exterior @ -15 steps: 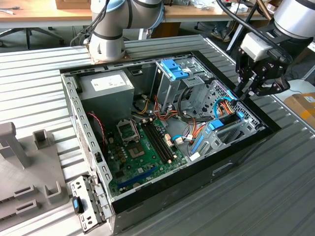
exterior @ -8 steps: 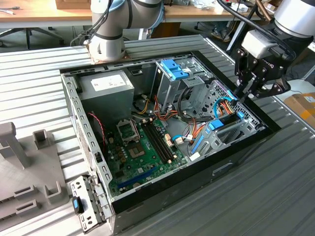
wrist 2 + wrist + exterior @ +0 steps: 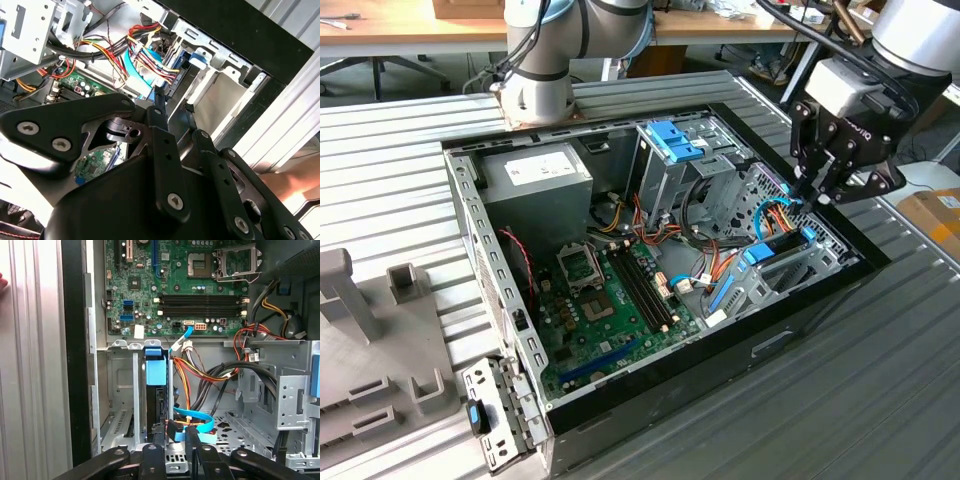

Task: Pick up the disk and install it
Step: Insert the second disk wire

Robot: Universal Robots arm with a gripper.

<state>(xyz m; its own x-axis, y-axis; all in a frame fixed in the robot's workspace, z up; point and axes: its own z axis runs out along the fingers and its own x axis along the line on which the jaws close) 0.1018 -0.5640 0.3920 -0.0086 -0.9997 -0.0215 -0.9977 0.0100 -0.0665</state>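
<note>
Grey moulded plastic fixtures (image 3: 365,330) sit nearest us at the exterior view's left, on the ribbed metal table (image 3: 880,380). Beside them lies the open black desktop computer case (image 3: 650,270), whose near-left corner carries a perforated silver bracket with a small blue latch (image 3: 485,415). Moving right inside the case, we see the grey boxy power supply (image 3: 535,185), then the green motherboard (image 3: 610,300), then the tall silver drive cage topped by a blue plastic clip (image 3: 672,140).

Toward the case's right edge, the flat black disk with bright blue rails and end tab (image 3: 775,250) sits in the silver drive bay, standing on edge between the bay's walls in the first wrist view (image 3: 155,390). Our black gripper (image 3: 810,192) hangs directly over the disk's far end, its fingers (image 3: 172,430) drawn close together by the disk; we cannot tell whether they pinch it.
</note>
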